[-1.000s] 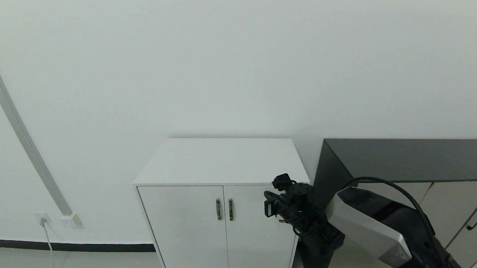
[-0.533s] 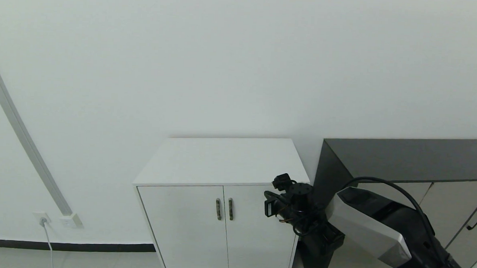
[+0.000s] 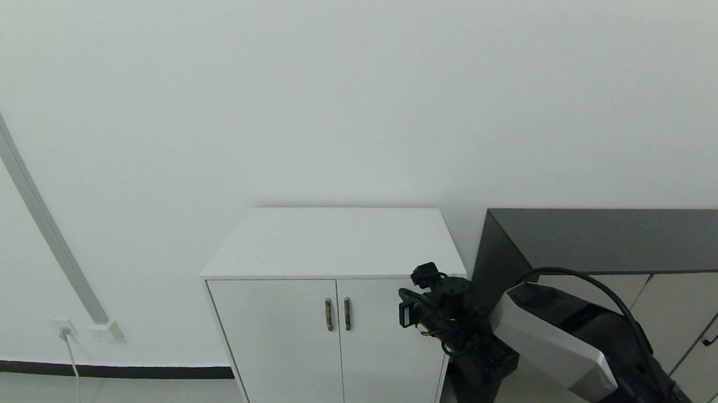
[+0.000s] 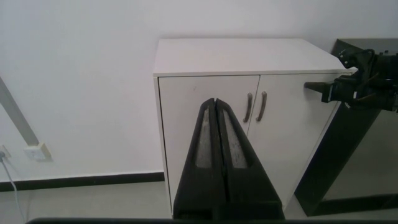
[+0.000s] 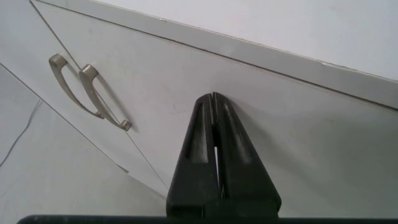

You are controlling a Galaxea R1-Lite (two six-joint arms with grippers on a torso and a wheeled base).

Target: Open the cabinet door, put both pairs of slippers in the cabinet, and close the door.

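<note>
A white two-door cabinet [image 3: 331, 285] stands against the wall, both doors closed, with two metal handles [image 3: 338, 314] side by side at the middle seam. My right gripper [image 3: 404, 312] is shut and empty, close in front of the right door near its upper outer part; in the right wrist view its tip [image 5: 214, 99] almost meets the door panel, with the handles [image 5: 87, 87] off to one side. My left gripper [image 4: 214, 102] is shut and empty, held back from the cabinet [image 4: 249, 68] and facing the left door.
A dark-topped grey cabinet [image 3: 612, 237] stands right beside the white one. On the left wall are a slanted cable duct [image 3: 32, 199], a socket with a plugged cord [image 3: 65, 333] and a black skirting strip [image 3: 97, 369].
</note>
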